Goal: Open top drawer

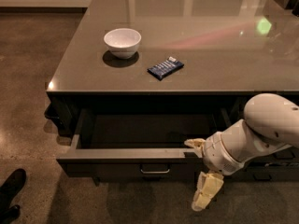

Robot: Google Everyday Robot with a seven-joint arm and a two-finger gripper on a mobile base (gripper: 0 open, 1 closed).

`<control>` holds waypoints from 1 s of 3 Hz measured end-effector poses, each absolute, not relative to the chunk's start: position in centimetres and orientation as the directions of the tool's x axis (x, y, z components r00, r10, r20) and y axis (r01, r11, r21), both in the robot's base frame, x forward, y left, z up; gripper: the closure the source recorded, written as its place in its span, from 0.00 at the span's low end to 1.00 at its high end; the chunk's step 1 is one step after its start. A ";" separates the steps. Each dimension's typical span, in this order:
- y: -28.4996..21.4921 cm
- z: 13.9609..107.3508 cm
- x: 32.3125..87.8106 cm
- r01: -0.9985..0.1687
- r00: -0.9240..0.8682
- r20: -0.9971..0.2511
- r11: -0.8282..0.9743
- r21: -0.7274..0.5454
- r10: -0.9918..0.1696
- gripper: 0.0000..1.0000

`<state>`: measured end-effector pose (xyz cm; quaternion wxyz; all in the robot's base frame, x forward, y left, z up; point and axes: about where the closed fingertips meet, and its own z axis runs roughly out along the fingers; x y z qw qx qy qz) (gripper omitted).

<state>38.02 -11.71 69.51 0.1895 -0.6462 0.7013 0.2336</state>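
The top drawer is a wide dark grey drawer under the left part of the counter. It stands pulled out, with its plain grey inside showing. A small metal loop handle sits at the centre of its front panel. My gripper is at the right end of the drawer front. Its fingers are spread wide and hold nothing. One pale fingertip lies at the front panel's top edge, and the other hangs down in front of the panel.
A white bowl and a dark blue snack packet lie on the glossy counter. More dark drawers sit behind my arm at the right. A dark shoe is on the floor at lower left.
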 end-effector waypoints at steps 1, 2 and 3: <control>-11.7 69.6 38.0 -0.995 -0.092 -0.567 0.056 0.081 -0.819 0.00; -11.4 69.2 38.6 -0.996 -0.081 -0.567 0.039 0.085 -0.819 0.00; -10.2 66.8 39.3 -0.990 -0.081 -0.592 -0.003 0.139 -0.802 0.00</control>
